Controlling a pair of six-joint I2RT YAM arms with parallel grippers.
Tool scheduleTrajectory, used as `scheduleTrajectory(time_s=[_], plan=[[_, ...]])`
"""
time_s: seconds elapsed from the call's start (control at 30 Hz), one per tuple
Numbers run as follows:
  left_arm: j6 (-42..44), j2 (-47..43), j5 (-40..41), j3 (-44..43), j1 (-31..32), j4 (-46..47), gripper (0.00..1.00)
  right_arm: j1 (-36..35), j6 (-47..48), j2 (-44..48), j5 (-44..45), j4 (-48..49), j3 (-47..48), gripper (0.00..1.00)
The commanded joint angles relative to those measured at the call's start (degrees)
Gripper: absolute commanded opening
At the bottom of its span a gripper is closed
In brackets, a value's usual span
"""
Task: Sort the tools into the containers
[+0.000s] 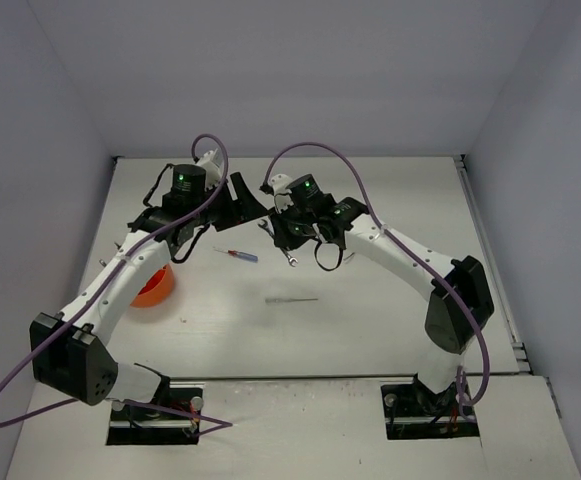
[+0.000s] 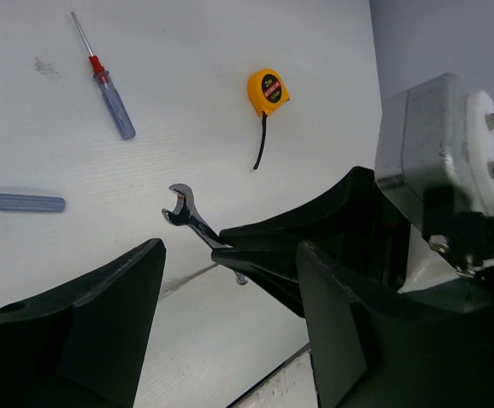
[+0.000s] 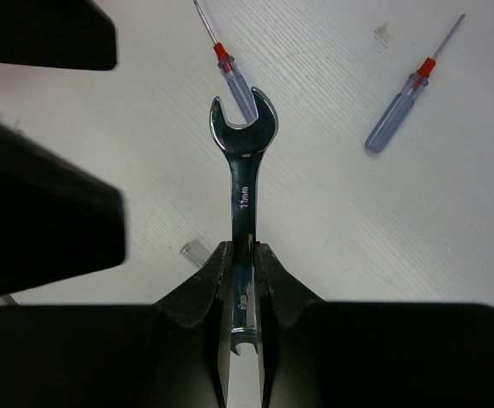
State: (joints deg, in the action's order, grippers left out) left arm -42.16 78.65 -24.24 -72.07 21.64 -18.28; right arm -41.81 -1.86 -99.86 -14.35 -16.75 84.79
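Note:
A silver wrench [image 3: 242,161] marked 11mm hangs above the table with my right gripper [image 3: 244,251] shut on its shaft. The wrench [image 2: 185,212] also shows in the left wrist view, poking out of the right gripper's fingers [image 2: 264,246]. My left gripper [image 2: 229,285] is open and empty, its jaws pointing at the right gripper's tip without touching it. Two blue-and-red screwdrivers [image 3: 234,76] [image 3: 404,106] lie on the table beneath. A yellow tape measure [image 2: 268,90] lies further off. The orange-red tub [image 1: 155,290] sits at the left, half hidden under the left arm.
Both grippers meet over the back middle of the white table [image 1: 370,320], the left gripper [image 1: 238,195] beside the right gripper [image 1: 280,238]. One screwdriver [image 1: 238,254] lies just below them. A screwdriver with a clear handle [image 3: 191,251] lies on the table. Grey walls enclose the table.

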Motion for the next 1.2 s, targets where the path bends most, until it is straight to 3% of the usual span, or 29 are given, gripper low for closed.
scheduleTrajectory(time_s=[0.0, 0.6, 1.07, 1.17], plan=[[-1.65, 0.14, -0.72, -1.09, 0.59, 5.32, 0.6, -0.69, -1.17, 4.93, -3.14, 5.1, 1.69, 0.0], [-3.04, -0.08, 1.25, -0.03, 1.57, 6.0, 0.58, -1.11, -4.01, 8.65, -4.98, 9.37, -0.01, 0.0], [-5.54, -0.63, 0.69, 1.6, 2.52, 9.67, 0.27, -1.97, -5.82, 9.44, -7.18, 11.77, -1.85, 0.0], [-4.97, -1.09, 1.04, 2.07, 2.52, 9.18, 0.16, -2.05, -6.25, 9.97, -6.9, 12.28, -2.47, 0.0]])
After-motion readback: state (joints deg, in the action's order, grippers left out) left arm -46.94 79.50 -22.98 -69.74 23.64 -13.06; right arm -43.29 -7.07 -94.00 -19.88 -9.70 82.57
